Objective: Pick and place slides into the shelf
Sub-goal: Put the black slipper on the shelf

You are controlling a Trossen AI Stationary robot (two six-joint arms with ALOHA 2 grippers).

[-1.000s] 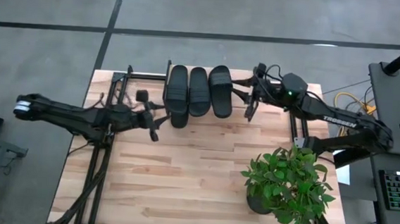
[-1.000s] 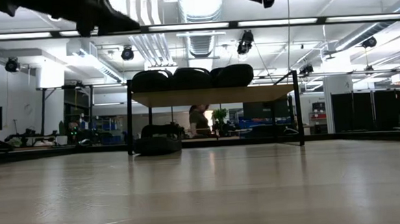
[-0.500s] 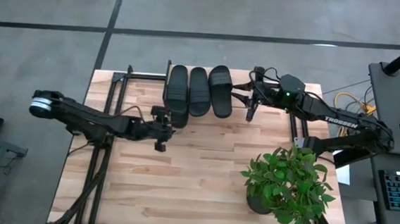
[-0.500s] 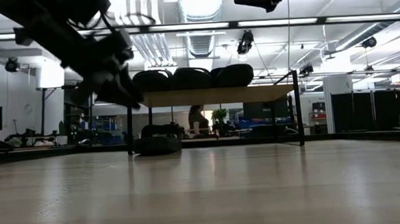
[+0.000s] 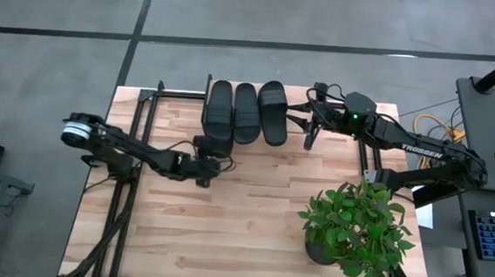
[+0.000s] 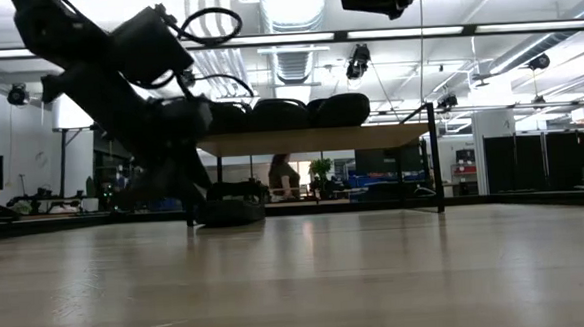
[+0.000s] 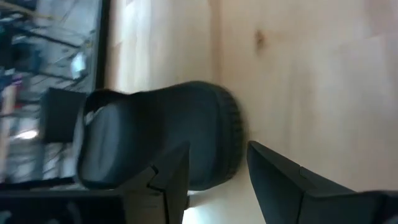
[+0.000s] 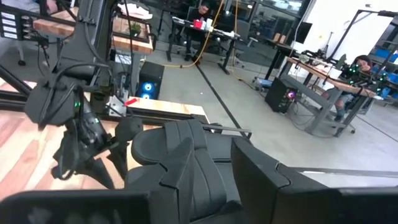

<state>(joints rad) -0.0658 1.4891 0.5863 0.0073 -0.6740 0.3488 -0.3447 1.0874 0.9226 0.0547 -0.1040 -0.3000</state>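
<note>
Tabletop: a pale wood surface carrying the whole job; the work sits along its far edge, and a potted plant stands toward the near right corner.

Shelf: a low rack at the middle of the far edge, light board on a thin black frame, with open space under the board.

Slides on top: three matte black sandals lie side by side on the board, touching, long soles running front to back. From table height they show as three rounded humps above the board.

Fourth slide: on the tabletop at the shelf's left end, partly under the board. It has a wide smooth strap and a ribbed sole edge.

Step in hand: I judge three slides of the job done and the last pick under way, the reach not yet a grasp.

Left tool: low over the tabletop just in front of that slide, fingers spread and empty, the sole's rounded end lying between them.

Next move: it likely calls for easing forward, closing on the sole or strap, then lifting clear of the frame.

Right tool: waits beside the shelf's right end, fingers apart, holding nothing.
</note>
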